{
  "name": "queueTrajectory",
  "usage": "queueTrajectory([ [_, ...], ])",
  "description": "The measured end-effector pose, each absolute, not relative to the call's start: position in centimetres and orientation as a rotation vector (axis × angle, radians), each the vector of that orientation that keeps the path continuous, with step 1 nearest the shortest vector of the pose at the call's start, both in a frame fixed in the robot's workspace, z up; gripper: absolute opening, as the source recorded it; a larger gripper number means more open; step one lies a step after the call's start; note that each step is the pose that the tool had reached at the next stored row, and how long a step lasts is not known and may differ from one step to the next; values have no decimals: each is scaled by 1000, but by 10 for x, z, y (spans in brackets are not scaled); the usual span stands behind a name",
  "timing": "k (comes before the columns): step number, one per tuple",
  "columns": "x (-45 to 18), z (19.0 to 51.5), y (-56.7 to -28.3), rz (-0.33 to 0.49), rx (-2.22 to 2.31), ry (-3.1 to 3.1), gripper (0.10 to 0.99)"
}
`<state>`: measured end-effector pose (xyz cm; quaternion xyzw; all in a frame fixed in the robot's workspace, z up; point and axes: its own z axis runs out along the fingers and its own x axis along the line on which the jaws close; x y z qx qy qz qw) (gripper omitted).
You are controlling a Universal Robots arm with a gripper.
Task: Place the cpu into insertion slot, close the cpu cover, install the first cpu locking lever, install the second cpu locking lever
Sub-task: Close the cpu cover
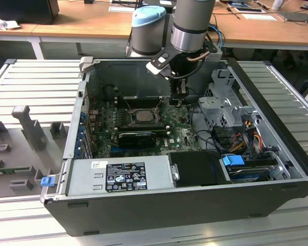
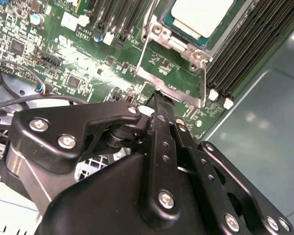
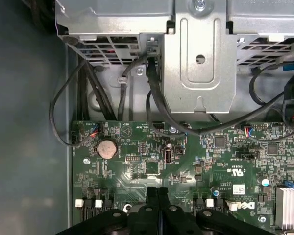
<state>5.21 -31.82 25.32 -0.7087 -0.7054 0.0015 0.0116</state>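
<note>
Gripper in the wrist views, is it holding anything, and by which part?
Nothing is held. The gripper has its fingers shut together with nothing between them, tips near the cpu cover edge; the cpu sits beside it.

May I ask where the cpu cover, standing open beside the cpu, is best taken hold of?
Probably its outer rim facing the gripper, from above: the cpu cover is a thin frame standing open beside the cpu, leaving only that edge to pinch.

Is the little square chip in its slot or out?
In. The cpu lies flat inside the insertion slot, its pale face ringed by silvery metal.
</note>
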Motion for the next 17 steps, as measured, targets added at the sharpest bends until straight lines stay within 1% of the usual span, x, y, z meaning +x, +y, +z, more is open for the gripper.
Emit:
queueTrajectory([
  [17,45,253,-318,5,-2210,-2200,106],
])
